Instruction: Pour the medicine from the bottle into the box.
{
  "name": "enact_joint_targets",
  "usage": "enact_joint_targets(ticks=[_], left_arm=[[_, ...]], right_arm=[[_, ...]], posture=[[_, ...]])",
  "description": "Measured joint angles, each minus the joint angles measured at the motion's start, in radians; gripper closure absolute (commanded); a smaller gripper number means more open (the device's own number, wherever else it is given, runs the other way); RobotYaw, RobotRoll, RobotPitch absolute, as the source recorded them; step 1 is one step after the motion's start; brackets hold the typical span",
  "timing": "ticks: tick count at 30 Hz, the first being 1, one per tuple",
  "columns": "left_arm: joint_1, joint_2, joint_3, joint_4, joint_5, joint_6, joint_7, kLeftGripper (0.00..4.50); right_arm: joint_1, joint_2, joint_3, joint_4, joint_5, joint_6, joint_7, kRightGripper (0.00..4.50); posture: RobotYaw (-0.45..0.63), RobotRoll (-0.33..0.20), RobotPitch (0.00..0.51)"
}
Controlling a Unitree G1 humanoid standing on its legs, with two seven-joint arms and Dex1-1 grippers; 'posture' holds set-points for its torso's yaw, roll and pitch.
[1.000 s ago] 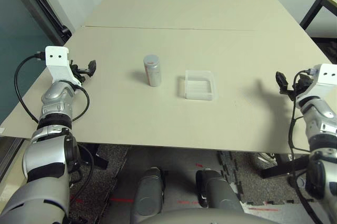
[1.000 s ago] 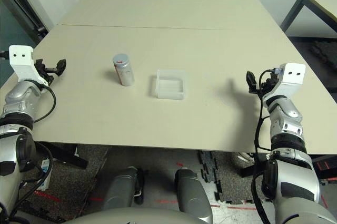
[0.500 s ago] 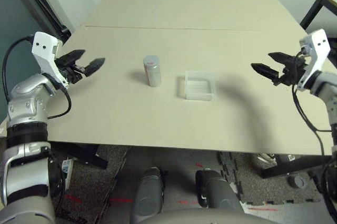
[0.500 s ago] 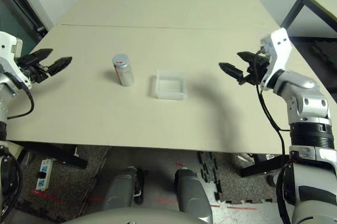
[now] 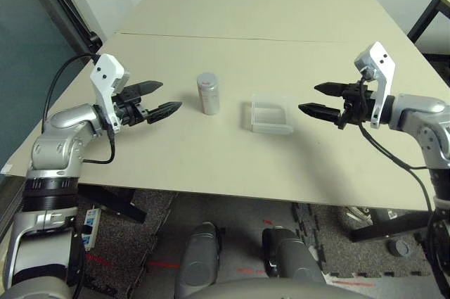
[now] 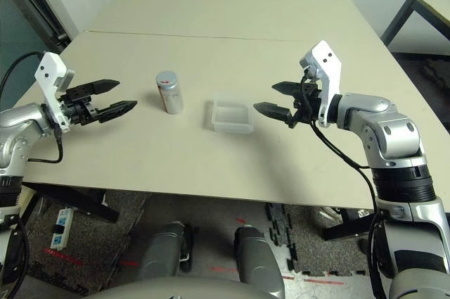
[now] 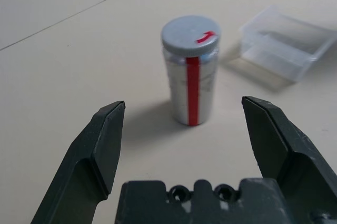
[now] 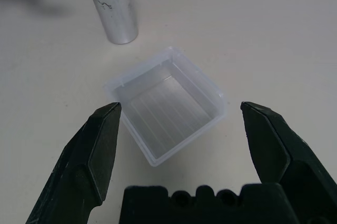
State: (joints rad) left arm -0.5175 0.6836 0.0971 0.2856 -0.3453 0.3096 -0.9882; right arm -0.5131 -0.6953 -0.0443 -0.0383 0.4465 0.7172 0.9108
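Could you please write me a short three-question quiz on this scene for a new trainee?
1. True or false: the bottle stands upright with its cap on.
2. Which gripper is aimed at the box? A) the left gripper B) the right gripper C) both
3. Fill in the blank: both grippers have their fingers ____ and hold nothing.

Key:
1. True; it stands upright on the table, its grey cap with the red mark in place.
2. B; the right wrist view looks onto the box, while the left gripper faces the bottle.
3. Open.
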Motion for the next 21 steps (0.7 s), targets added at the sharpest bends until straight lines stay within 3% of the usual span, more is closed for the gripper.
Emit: enact_joint_targets(ticks=[11,21], left_arm=[[-0.141,-0.121,-0.07,0.255,0.088,-0.164,0.0,0.05],[-0.22,-0.172,-0.08,0.442,0.138,-0.273,0.003,0.05]], right_arm=[[0.014,0.013,0.015,-0.022,0.0,0.0,-0.019,0.0],[0.029,0.037,0.015,-0.046,0.001,0.0,-0.051,0.0]], posture=[[0.02,0.0,0.08],[-0.01,0.0,0.083]])
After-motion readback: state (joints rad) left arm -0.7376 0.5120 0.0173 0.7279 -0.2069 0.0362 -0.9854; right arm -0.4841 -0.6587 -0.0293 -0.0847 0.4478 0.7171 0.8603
